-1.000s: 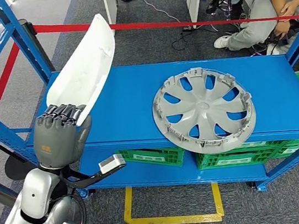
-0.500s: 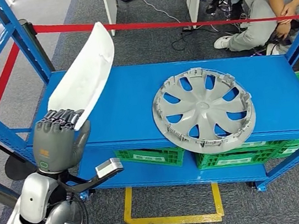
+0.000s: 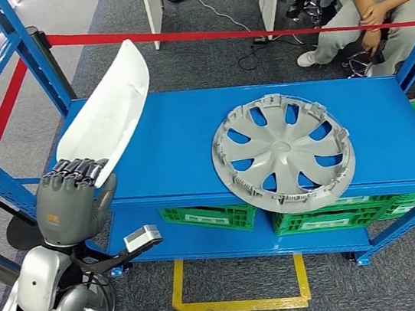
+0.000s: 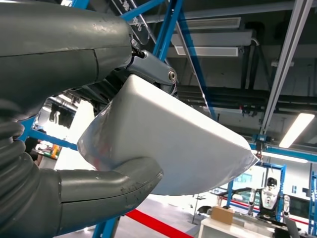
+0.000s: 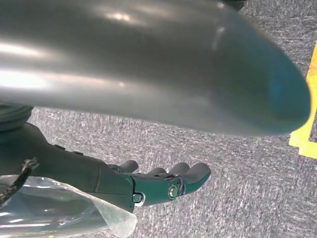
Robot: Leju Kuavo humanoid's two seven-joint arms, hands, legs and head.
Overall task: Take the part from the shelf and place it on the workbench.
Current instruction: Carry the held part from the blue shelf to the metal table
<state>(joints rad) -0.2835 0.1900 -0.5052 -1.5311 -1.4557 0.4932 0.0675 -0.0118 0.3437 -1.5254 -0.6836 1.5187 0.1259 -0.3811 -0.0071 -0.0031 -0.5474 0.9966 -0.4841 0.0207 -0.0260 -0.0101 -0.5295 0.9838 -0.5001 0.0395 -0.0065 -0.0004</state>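
My left hand [image 3: 68,207] is the one doing the job, and it is low on my left side, close to my body. It holds the white part [image 3: 107,115] by its near end. In the left wrist view my thumb [image 4: 112,186] is under the part [image 4: 168,144] and my dark fingers are on top, so the grip looks tight. The part is long and curved like a shell. Its long way runs up and away from my hand, leaning a bit to the right, and the far tip sticks up in the air over the left end of the blue shelf [image 3: 192,146]. It looks lifted, but I cannot tell if its edge is touching the shelf. My right hand [image 5: 164,183] hangs down over the grey floor. Its fingers look loose and hold nothing. So my left hand is much nearer, and I think it should carry the part by itself. I must mind the long tip, which could bump the blue post [image 3: 33,56] on the left when I turn. Farther right on the shelf lies a grey wheel cover [image 3: 282,153], well apart from the part. Past the shelf is a red tape [image 3: 234,34], and people sit behind it.
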